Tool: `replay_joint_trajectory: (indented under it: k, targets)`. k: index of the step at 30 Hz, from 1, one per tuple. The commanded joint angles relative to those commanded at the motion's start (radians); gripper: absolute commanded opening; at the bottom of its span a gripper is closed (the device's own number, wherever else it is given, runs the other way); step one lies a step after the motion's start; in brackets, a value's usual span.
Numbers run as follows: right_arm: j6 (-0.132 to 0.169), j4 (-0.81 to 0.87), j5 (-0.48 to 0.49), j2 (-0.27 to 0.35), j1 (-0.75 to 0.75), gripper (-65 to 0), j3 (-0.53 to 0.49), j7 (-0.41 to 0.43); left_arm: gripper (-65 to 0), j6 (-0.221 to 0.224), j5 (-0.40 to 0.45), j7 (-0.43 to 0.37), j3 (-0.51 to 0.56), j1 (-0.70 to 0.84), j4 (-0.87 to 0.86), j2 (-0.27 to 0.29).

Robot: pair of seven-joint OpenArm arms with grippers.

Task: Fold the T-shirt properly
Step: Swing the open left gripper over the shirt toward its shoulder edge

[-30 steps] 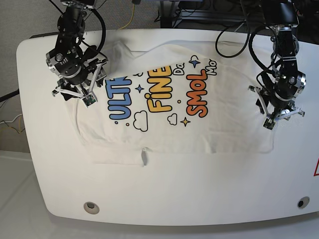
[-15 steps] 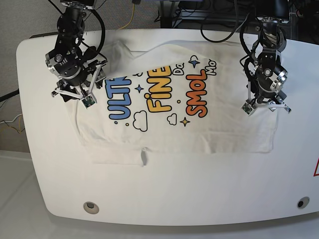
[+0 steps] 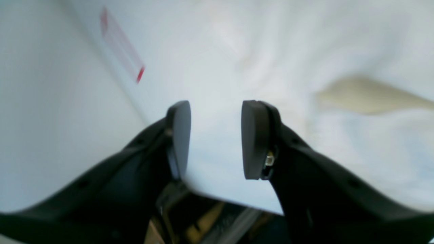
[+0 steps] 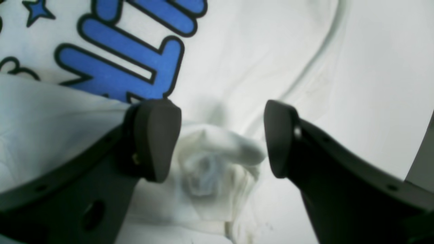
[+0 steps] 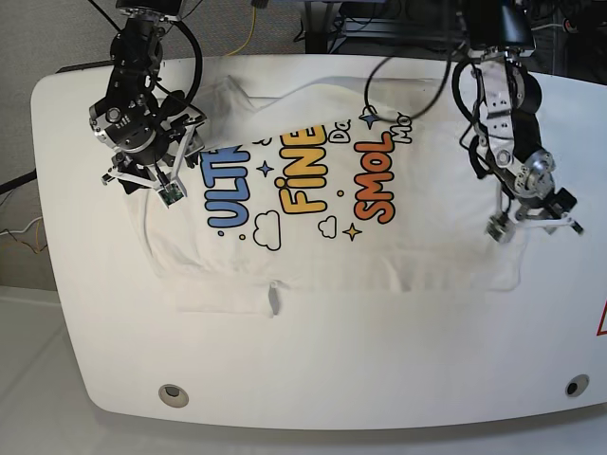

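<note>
White cotton fills most of both wrist views, and much of it is hard to read. The left wrist view is blurred: the shirt surface shows only as soft pale folds, with a dull tan patch at the right edge that cannot be identified. The T-shirt (image 5: pixel 322 204) lies spread on the table (image 5: pixel 313 370), print upward, its left and right edges partly covered by the two arms.

Left gripper (image 3: pixel 215 139): jaws parted by a moderate gap, nothing between them; the table edge and a red marking (image 3: pixel 122 45) show beyond. In the base view it sits over the shirt's lower right corner, near the hem.

Right gripper (image 4: pixel 222 139): jaws wide apart, straddling a bunched lump of white fabric (image 4: pixel 217 159) without closing on it. Blue lettering (image 4: pixel 125 51) lies just behind the fingers.

Compared with half a second ago, the left arm has swung outward and lower along the shirt's right side; the right arm is nearly unchanged.
</note>
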Motion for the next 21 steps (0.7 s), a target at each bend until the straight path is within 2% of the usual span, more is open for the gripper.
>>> replay_joint_trajectory:
  k: [4, 7, 10, 14, 18, 21]
  targets:
    - [0.000, -0.002, 0.000, 0.000, 0.000, -25.4, 0.000, 0.000, -42.0, 0.000, 0.141, 0.000, -0.002, -0.038, -0.002, 0.055]
    - [0.000, -0.002, 0.000, 0.000, 0.000, -25.4, 0.000, 0.000, -42.0, 0.000, 0.181, 0.000, -0.023, -0.074, -0.002, 0.089]
    - [0.000, -0.002, 0.000, 0.000, 0.000, -25.4, 0.000, 0.000, -42.0, 0.000, 0.166, 0.000, -0.087, -0.104, 0.000, 0.130]
    - [0.000, -0.002, 0.000, 0.000, 0.000, -25.4, 0.000, 0.000, -42.0, 0.000, 0.091, 0.000, -0.152, -0.138, 0.000, 0.158]
    - [0.000, -0.002, 0.000, 0.000, -0.003, -25.4, 0.000, 0.000, -42.0, 0.000, 0.072, 0.002, -0.173, -0.160, -0.002, 0.183]
    - [0.000, -0.002, 0.000, 0.000, -0.005, -25.4, 0.000, 0.000, -42.0, 0.000, 0.066, 0.049, -0.175, -0.176, -0.002, 0.198]
